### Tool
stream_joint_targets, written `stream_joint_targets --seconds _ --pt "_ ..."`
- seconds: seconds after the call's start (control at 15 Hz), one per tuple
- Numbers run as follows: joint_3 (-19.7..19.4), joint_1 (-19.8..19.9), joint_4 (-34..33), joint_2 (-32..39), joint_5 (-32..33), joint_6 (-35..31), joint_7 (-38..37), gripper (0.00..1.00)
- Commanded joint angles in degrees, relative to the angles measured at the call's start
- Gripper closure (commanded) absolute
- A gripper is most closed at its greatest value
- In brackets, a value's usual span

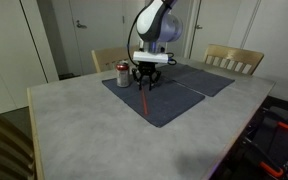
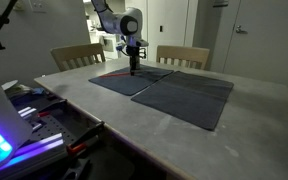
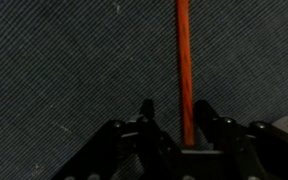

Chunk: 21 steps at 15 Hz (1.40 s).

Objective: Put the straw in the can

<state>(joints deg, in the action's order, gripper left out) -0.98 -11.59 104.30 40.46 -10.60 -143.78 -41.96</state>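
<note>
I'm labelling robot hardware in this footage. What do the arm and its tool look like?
The arm has rounded white shells with darker joints. The tool is black, with two angular fingers. No markings are legible.

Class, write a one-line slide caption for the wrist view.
Wrist view: open gripper straddling the red-orange straw over a dark mat.

Reads as an office or lab room. Large grey bench [image 1: 74, 125], 2 wooden chairs [image 1: 232, 58] behind it, white doors [image 1: 84, 20], plain walls. Lit electronics and cables [image 2: 4, 140] at the bench edge.
</note>
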Motion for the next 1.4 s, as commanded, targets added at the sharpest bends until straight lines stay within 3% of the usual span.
stream_joint_targets --seconds 0.0,0.13,0.2,0.8,1.33 --pt "0.46 -0.26 0.78 0.87 -0.75 -0.84 -0.19 0.84" --pt "0.52 -0.4 1.08 0.86 -0.76 -1.12 -0.22 0.98" --pt "0.55 -0.46 1.24 0.83 -0.78 -1.24 -0.23 0.99" --pt "0.05 -1.02 2.44 -0.51 -0.65 0.49 -2.06 0.98" --pt "0.93 0.77 1.44 -0.62 -2.01 5.12 -3.75 0.98"
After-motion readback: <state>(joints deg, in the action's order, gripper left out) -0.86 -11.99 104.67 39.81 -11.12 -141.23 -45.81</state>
